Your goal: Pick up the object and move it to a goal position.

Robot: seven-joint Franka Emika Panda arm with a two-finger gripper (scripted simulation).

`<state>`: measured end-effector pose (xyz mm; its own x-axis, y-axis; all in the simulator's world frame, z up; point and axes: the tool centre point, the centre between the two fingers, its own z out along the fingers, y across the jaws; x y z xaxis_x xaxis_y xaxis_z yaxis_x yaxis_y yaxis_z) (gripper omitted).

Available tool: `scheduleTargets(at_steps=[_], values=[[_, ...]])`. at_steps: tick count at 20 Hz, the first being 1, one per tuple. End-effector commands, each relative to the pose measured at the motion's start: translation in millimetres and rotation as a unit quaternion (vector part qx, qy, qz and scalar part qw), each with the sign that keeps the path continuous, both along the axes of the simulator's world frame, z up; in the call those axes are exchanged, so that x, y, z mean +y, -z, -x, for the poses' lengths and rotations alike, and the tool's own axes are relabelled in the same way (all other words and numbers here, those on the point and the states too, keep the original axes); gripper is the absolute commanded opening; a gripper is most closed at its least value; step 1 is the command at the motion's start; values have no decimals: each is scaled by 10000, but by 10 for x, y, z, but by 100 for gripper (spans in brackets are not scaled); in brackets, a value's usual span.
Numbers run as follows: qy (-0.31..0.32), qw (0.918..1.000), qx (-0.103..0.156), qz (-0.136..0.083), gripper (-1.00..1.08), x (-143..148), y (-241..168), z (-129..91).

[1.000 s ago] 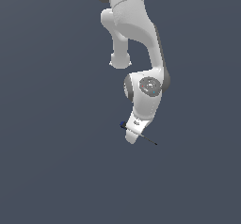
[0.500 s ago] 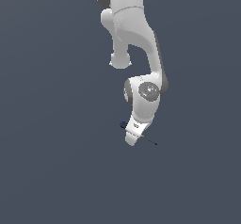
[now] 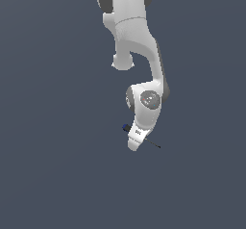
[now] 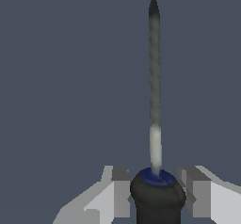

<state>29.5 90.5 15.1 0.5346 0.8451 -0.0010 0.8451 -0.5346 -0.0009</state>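
The object, a small screwdriver (image 3: 126, 127), lies on the dark grey floor with its blue-capped dark handle toward the exterior view's left and its thin shaft tip (image 3: 158, 146) pointing right. The white hand covers its middle there. In the wrist view the dark handle (image 4: 157, 197) with its blue ring sits between my two fingers (image 4: 121, 190), and the shaft (image 4: 154, 77) runs straight away from the camera. My gripper (image 4: 157, 199) stands low over the floor, its open pads on either side of the handle. In the exterior view the gripper (image 3: 134, 146) points down.
The white arm (image 3: 132, 31) reaches down from the upper part of the exterior view. Plain dark grey floor (image 3: 57, 175) lies all around, and no other object or marker shows.
The wrist has sunk a little lower toward the floor over the last second. The screwdriver lies where it was.
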Motion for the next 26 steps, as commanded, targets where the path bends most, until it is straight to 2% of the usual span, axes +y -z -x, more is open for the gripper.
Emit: scheduleTargets(at_steps=[1,10,14,19,26], values=[[0,10000,-5,0,-100,1,1,-5],[0,10000,-5,0,-100,-4,-3,-5],[0,10000,-5,0,-100,-105,-55,-14],[-3,10000,-6,-1,-100,-412,-218,-43],[-3,10000,-6,-1,-100,-1034,-545,-117]])
